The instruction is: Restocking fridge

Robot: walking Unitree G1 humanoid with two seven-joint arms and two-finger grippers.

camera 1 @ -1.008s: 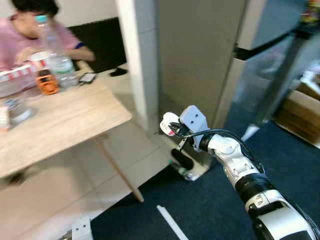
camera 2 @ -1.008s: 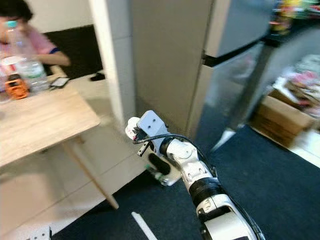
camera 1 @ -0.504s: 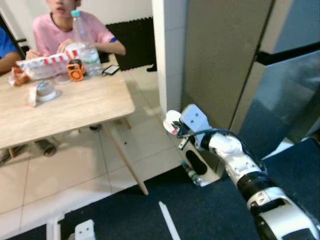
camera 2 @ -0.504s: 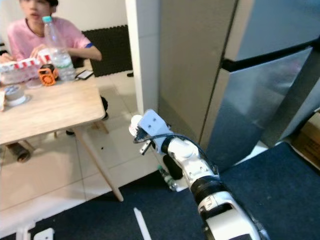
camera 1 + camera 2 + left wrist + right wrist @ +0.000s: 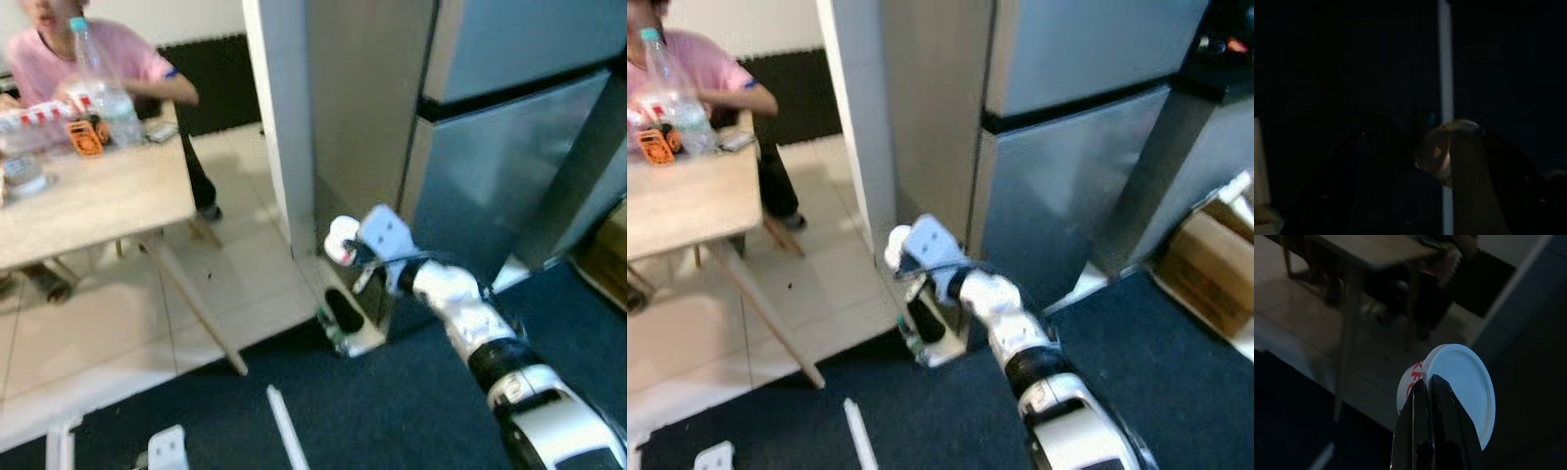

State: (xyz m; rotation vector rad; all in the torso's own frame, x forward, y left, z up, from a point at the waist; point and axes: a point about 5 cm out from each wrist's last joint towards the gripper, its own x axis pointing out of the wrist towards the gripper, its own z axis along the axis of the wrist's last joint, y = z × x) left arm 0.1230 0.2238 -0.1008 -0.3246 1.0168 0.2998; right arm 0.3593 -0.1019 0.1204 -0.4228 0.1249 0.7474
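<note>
**A:** Big picture first: the stainless fridge (image 5: 1068,127) stands dead ahead, both doors closed, with a white tiled pillar (image 5: 279,108) beside it. Off to the robot's left sits the wooden desk (image 5: 88,201), a clear water bottle (image 5: 98,83) and an orange gadget (image 5: 83,137) on it, and a person in a pink shirt (image 5: 118,64) seated behind.

**B:** And the right arm is out front, over the edge where the pale floor tiles (image 5: 127,323) meet the dark blue carpet (image 5: 1176,372).

**A:** Right. The right end effector (image 5: 1431,387) has its two black fingers pressed close together, pinching the rim of a white lidded cup (image 5: 1459,382) with red lettering on its side. The cup is up in the air, in front of the fridge's lower corner, touching nothing else.

**B:** Which way does it point?

**A:** It's tipped over. Its long axis, base to lid, looks nearer level than upright, with the flat lid facing back toward the wrist camera.

**B:** Risks?

**A:** I'd say that thin pinch on the rim. A swing or a knock against the closed door could twist the cup loose, and a tilted cup may leak if the lid isn't tight. The door also has to be opened, and the left end effector's wrist view is too dark to tell its fingers' state.
</note>
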